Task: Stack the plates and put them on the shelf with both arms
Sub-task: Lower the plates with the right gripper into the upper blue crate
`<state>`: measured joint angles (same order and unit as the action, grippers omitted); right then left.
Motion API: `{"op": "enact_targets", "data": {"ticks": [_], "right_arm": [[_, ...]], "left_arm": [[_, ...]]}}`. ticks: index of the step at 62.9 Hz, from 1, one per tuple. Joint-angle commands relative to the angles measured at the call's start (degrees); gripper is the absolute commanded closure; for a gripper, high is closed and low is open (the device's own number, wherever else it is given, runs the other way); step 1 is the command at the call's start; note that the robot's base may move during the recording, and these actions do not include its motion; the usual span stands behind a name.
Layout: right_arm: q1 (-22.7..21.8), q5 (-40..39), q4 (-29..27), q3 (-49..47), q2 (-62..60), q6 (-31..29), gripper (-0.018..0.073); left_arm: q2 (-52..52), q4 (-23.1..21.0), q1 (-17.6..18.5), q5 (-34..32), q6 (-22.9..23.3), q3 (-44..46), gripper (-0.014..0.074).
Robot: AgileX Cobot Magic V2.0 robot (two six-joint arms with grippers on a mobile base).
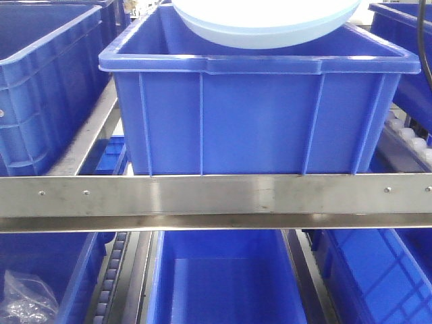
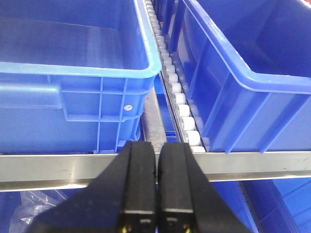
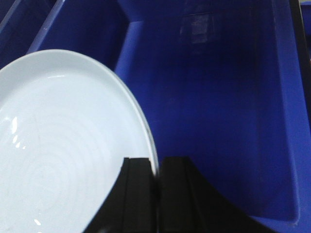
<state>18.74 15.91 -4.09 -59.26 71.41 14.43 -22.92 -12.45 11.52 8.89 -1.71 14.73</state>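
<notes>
Plates show as pale bluish-white rounds with a smooth plastic look and a low upturned rim; faint concentric rings and small glints mark the inner face seen from the right wrist. On the left, the left claw (image 2: 156,194) has its two black fingers pressed together with only a thin slit between them and nothing held, poised just in front of the steel shelf rail (image 2: 252,162), over the gap where a roller track (image 2: 177,94) runs between the left blue bin (image 2: 73,107) and a second bin (image 2: 233,104). No label or writing can be read anywhere; only a small rivet shows on the left bin's wall. In the front view the centre bin (image 1: 260,121) sits on the shelf behind the rail, and the plate (image 1: 266,23) hangs above its open top, lying roughly level, its underside facing the camera; whether one plate or two is there cannot be told. To the right, the right claw (image 3: 156,179) is clamped on the plate's rim, the edge pinched between its fingers, with the disc spreading left of the claw over the bin's deep interior.
</notes>
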Motion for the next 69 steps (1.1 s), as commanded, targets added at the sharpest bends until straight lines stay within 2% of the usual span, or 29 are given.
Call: {"op": "enact_targets", "data": {"ticks": [1,69], "right_arm": [[-0.12,-5.13,0.07,-2.26,-2.01,-0.13,0.0508],[-0.12,-5.13,0.07,-2.26,-2.01,-0.13,0.0508]], "left_arm": [[-0.20,-0.31,0.25,-5.08,0.26,1.74,0.0510],[-0.20,-0.31,0.25,-5.08,0.26,1.74,0.0510]]}}
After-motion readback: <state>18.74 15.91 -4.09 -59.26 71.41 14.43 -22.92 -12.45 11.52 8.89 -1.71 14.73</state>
